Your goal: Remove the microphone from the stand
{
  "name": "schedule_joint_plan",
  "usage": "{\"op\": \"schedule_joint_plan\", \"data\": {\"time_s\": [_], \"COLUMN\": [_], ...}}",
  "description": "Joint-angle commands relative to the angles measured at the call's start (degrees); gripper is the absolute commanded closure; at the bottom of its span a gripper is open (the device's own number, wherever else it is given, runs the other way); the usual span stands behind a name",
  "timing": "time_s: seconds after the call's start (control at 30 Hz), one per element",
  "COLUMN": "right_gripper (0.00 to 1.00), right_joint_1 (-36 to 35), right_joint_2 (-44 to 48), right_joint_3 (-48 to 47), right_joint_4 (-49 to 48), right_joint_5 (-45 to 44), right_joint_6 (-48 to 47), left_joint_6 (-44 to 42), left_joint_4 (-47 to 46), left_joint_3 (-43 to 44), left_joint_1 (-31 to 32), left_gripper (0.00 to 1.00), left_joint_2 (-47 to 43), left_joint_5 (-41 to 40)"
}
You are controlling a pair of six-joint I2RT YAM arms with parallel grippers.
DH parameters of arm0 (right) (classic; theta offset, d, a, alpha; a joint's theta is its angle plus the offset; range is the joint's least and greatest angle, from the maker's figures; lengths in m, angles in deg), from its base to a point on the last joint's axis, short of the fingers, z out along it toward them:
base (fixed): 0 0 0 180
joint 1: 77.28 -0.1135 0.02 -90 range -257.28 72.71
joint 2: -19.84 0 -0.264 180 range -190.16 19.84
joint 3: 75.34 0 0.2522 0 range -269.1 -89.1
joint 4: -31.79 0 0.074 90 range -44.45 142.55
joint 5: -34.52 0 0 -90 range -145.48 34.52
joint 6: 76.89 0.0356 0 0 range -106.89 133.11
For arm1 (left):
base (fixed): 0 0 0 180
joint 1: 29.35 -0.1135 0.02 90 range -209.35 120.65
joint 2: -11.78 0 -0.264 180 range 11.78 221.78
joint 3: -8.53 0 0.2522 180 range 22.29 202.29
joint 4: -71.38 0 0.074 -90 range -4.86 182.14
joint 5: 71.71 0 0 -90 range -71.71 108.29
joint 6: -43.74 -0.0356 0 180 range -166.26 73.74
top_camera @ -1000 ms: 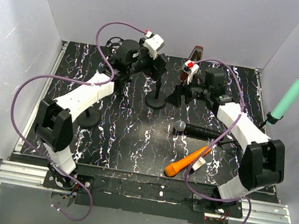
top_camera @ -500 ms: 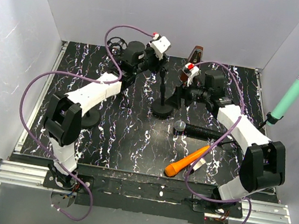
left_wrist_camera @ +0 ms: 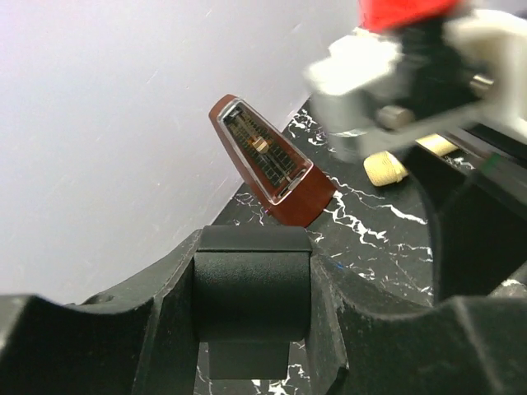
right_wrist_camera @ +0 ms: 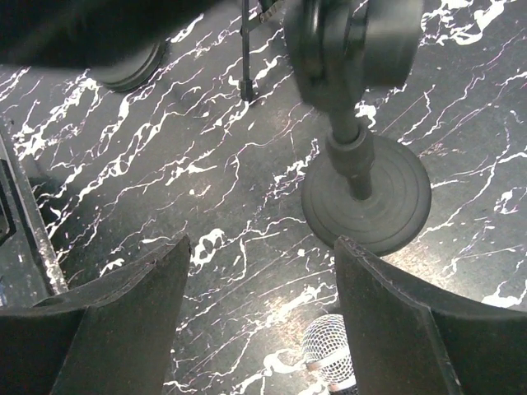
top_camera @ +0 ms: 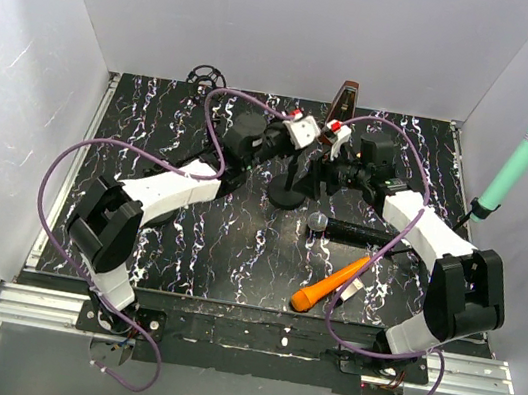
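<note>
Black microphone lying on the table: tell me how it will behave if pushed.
The black microphone lies on its side, a round barrel, so it would probably roll. It looks rigid. Its mesh head may dent if squeezed.

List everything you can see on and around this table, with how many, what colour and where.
stands: two, black, round bases, one mid-table towards the back, one on the left under the left arm
black microphone: one, black with a grey mesh head, lying just right of the stand base
orange microphone: one, orange, lying front right of centre
small white piece: one, white, beside the orange microphone
green microphone: one, mint green, head up by the right wall
metronome: one, brown, back edge
black ring-shaped object: one, back left
table: one, black with white veins
left arm: one, white and black, jaws shut on the stand top
right arm: one, white and black, jaws open near the stand
</note>
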Motion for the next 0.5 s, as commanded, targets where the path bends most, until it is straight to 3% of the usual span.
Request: {"op": "schedule_joint_plan", "data": {"time_s": [0.0,0.3,0.47], "right_gripper": [0.24,0.24,0.24], "right_joint_1": [0.1,1.3,2.3], "right_joint_2": [2.1,4.8,7.1], "right_joint_3": [-0.9,-2.0,-1.4], "right_joint_4": [-3.2,6.4,7.1], "right_joint_5": [0.1,0.9,0.9], "right_joint_6": [-3.5,-13.3,-13.1], "left_joint_6": [-8.1,-8.4,-12.2], "left_joint_4": [4.2,4.2,-2.3], "left_joint_3": [-7.2,-10.9,-8.8], "left_joint_1": [2.9,3.9,3.8], "left_gripper": [1.00,1.00,1.00], "left_joint_2": [-0.6,-0.9,2.3], "left_joint_5": [-1.2,-2.8,-10.2]}}
